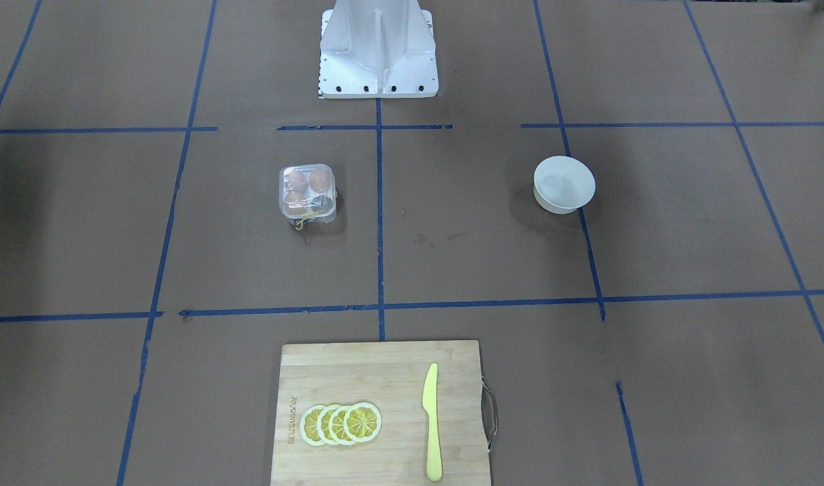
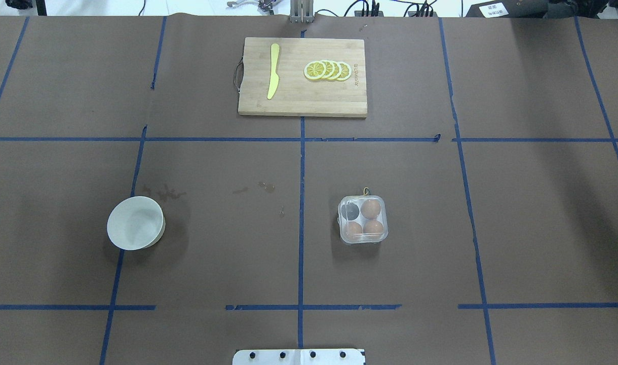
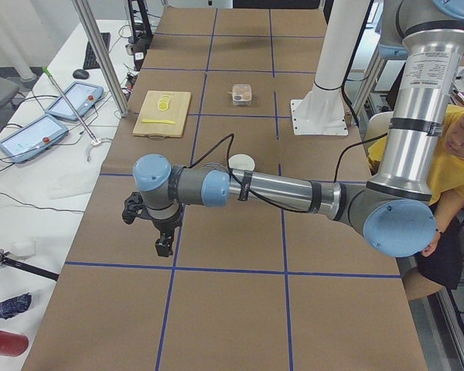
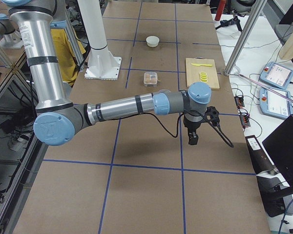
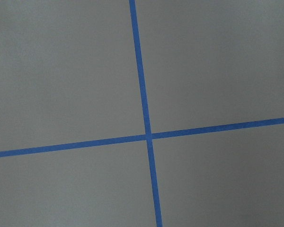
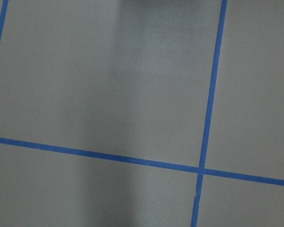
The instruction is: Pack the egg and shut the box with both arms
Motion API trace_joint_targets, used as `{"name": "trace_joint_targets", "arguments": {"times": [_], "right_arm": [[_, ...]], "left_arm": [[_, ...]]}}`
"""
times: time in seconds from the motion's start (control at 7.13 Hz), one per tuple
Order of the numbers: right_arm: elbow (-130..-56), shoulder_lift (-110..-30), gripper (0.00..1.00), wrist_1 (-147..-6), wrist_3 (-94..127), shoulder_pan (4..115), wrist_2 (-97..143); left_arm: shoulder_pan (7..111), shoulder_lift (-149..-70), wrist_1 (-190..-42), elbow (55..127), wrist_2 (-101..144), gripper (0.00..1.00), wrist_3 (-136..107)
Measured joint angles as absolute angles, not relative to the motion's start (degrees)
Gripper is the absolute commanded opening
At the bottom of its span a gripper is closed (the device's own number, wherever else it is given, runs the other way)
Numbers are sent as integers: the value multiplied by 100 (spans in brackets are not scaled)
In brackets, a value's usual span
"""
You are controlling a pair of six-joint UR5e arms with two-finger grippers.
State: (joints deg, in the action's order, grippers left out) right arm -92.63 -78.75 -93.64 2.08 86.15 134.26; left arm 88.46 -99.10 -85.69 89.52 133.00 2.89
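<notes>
1. Brown paper covers the wide table (image 2: 542, 228), ruled into squares by blue tape (image 2: 302, 253).
2. A grey metal left arm (image 3: 278, 189) and a matching right arm (image 4: 122, 107), both with pale blue joint caps, reach over bare paper at opposite ends of the table, well apart from the task's things.
3. The black left gripper (image 3: 163, 247) and black right gripper (image 4: 192, 140) hang pointing down. They show only in the side views, so I cannot tell whether their fingers are spread or closed.
4. A rectangular bamboo cutting board (image 2: 303, 99) lies at the far edge, bearing a yellow plastic knife (image 2: 273, 71) and overlapping lemon slices (image 2: 328, 70).
5. A round white bowl (image 2: 135, 223) stands near-left and looks empty.
6. The small clear plastic box (image 2: 363, 219) sits just right of the centre line. Its lid seems to be down, though the transparent plastic leaves some doubt.
7. Three light-brown oval eggs (image 2: 371, 208) fill three cups, and the fourth cup (image 2: 348, 210) shows dark, without an egg. Packing and closing look done or nearly so.
</notes>
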Motion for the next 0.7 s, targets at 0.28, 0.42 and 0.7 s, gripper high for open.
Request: {"name": "trace_joint_targets", "arguments": {"times": [0.28,0.42,0.7], "right_arm": [[-9248,-7883,100,-9347,211,8590,13440],[-9201,-7897,100,-9339,209,8558,13446],[-9002,-7910,100,-9329,200,8500,13462]], "left_arm": [[8846,-9888,-8546,8945,13300,100,300],[8844,-9857,-8545,8886,13302,100,291],[8842,-9736,-8559,8914,13286,100,231]]}}
